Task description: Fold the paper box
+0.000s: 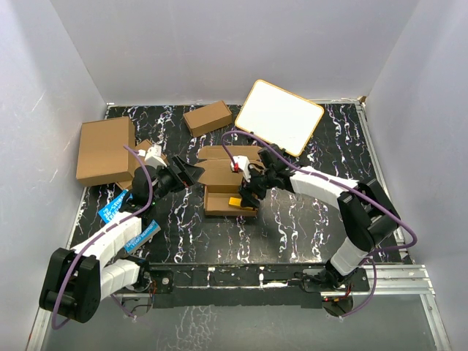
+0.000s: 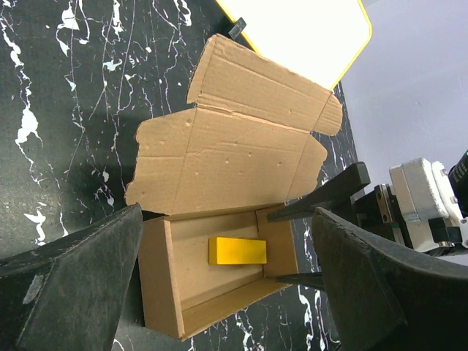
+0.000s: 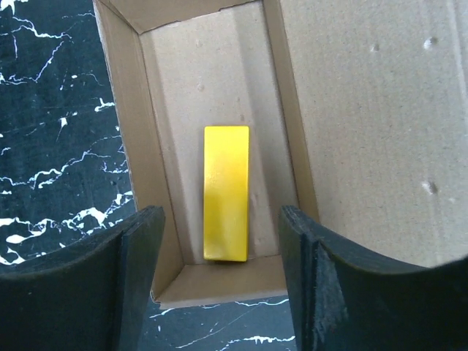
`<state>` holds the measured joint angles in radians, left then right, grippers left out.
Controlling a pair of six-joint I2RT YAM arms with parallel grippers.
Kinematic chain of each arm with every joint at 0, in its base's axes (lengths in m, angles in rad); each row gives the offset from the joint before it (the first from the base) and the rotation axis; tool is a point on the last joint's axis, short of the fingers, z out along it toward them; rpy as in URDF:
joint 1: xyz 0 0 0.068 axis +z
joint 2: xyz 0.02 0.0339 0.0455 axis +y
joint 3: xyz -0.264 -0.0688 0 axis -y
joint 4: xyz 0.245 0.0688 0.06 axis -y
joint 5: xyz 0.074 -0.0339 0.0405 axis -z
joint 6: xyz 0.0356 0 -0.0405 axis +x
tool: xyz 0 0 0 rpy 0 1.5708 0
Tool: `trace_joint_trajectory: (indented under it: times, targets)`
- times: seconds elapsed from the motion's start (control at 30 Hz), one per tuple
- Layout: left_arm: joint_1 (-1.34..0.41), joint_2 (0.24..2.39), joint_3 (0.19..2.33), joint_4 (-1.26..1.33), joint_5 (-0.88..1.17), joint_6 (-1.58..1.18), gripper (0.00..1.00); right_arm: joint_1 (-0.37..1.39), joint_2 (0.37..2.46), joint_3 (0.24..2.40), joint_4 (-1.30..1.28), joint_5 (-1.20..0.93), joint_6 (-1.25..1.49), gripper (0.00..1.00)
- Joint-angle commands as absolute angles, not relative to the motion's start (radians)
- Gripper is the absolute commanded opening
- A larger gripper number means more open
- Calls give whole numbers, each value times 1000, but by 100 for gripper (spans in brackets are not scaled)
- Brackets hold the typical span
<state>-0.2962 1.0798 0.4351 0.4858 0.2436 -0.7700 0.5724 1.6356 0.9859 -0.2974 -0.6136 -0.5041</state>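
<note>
Your paper box (image 1: 221, 183) sits mid-table (image 1: 307, 219), between the two grippers. Its tray is open upward w/ the walls standing, and the tabbed lid (image 2: 227, 157) is laid back flat toward the white board (image 1: 279, 115) at the far side. A yellow block (image 3: 226, 192) lies flat on the tray floor, lengthwise, near one end wall.

Your R gripper (image 3: 219, 219) hangs over that end of the tray. Its jaws are parted wider than the block and have hold of nothing. One finger (image 3: 124, 278) is over the tray's near-side wall, the other is by the lid-side wall. Can't tell if either touches the cardboard.

Your L gripper (image 1: 191, 174) is just beside the box on its L side, pointed at it, spread fully apart and empty.

A bigger brown carton (image 1: 106, 150) sits far L, well apart from the box
</note>
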Motion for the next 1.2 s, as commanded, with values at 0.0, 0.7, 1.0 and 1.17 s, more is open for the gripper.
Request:
trace_joint_trajectory:
  times: [0.0, 0.7, 1.0, 1.17]
  targets:
    - [-292, 1078, 438, 497, 248, -766, 96, 572, 1592, 1025, -240, -627, -500, 73]
    - [-291, 1110, 596, 273, 268, -475, 95, 215, 1456, 1017, -471, -1343, -710, 78]
    - [-291, 1102, 654, 187, 239, -331, 95, 114, 1439, 981, -401, -1418, -633, 78]
    - [-286, 1158, 748, 72, 243, -287, 97, 97, 1444, 979, -401, -1422, -630, 78]
